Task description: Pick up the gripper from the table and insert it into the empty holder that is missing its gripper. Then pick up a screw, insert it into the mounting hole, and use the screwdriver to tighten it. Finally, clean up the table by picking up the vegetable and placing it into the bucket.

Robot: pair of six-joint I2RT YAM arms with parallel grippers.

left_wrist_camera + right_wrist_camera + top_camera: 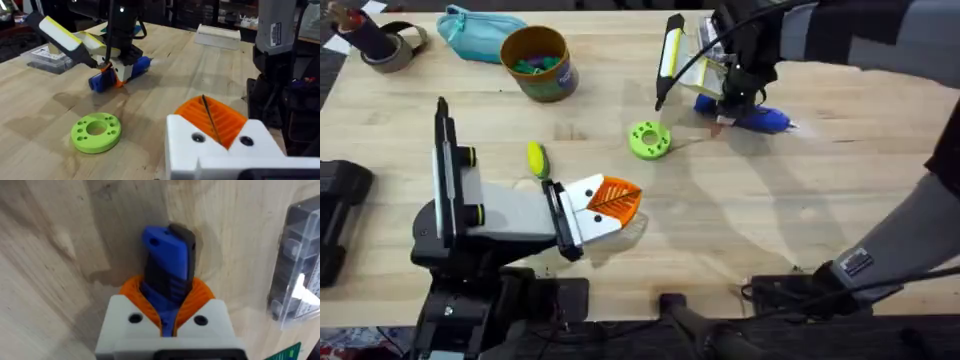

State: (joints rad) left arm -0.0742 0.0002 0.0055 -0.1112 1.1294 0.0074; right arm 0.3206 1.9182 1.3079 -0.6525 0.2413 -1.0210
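The blue screwdriver [763,120] lies on the table at the right rear. My right gripper [725,118] is shut on it. The right wrist view shows the orange pads [131,290] clamped on both sides of the screwdriver [167,260]. From the left wrist it [122,75] lies beyond the lime-green ring. The yellow-green vegetable [536,158] lies left of centre, just behind my left arm. My left gripper [612,203] hovers near the table's middle, pads shut on nothing [212,120]. The bucket [537,62] stands at the rear left. The holder and the screw are out of view.
A lime-green ring with holes [649,139] [96,131] lies between the two grippers. A clear plastic box [705,65] [300,280] sits behind the screwdriver. A teal pouch [480,32] and a tape roll [390,45] lie at the far left rear.
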